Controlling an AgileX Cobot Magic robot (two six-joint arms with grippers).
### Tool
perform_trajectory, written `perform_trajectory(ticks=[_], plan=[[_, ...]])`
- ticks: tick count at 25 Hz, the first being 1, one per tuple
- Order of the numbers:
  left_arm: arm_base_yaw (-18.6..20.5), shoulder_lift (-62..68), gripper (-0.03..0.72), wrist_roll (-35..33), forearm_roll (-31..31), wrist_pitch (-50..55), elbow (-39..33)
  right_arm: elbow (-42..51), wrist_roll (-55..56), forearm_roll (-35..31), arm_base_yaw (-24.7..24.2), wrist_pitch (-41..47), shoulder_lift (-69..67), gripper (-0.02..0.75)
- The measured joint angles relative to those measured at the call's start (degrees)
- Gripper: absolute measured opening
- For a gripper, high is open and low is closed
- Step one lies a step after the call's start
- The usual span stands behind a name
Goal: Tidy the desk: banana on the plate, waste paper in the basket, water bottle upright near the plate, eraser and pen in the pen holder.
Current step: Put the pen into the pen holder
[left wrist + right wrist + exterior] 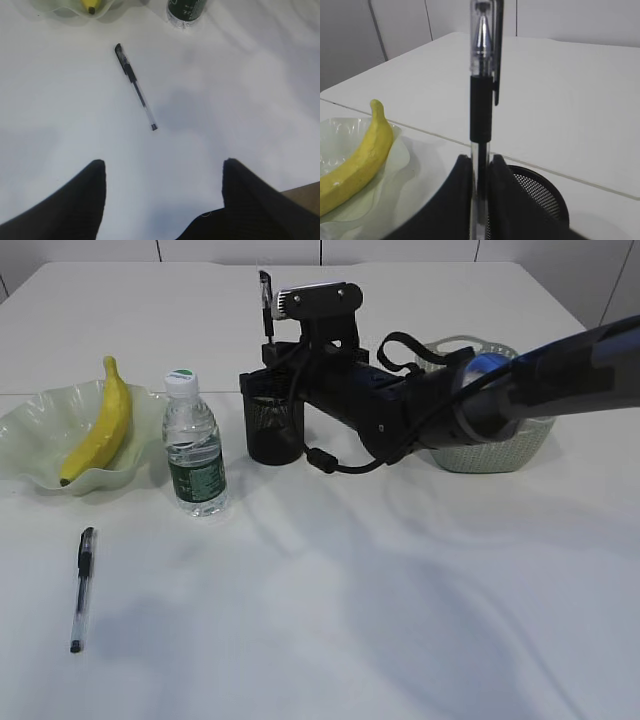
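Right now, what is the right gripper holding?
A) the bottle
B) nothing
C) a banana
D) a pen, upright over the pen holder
D: the right gripper is shut on a pen, which stands upright above the black mesh pen holder.

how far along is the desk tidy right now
Done: the banana lies on the plate, and the bottle stands upright beside it. In hand: the right gripper is shut on a pen, held upright over the holder. Left: a second pen lies on the table, under the open left gripper. No eraser or waste paper shows, and the inside of the basket is hidden.
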State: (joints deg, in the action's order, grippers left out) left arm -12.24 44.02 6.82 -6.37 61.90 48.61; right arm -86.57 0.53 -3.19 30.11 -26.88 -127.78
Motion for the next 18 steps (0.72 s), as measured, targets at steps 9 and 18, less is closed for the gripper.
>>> perform_trajectory(ticks=[9,18], plan=[[0.0,0.0,0.518,0.0,0.0,0.0,0.0,0.0,0.0,-4.1,-0.1,-2.3,-0.3,0.041],[0.0,0.0,0.518,0.0,-0.1,0.0,0.0,-0.8,0.0,-4.2,-0.3,-2.7,-1.4,0.041]])
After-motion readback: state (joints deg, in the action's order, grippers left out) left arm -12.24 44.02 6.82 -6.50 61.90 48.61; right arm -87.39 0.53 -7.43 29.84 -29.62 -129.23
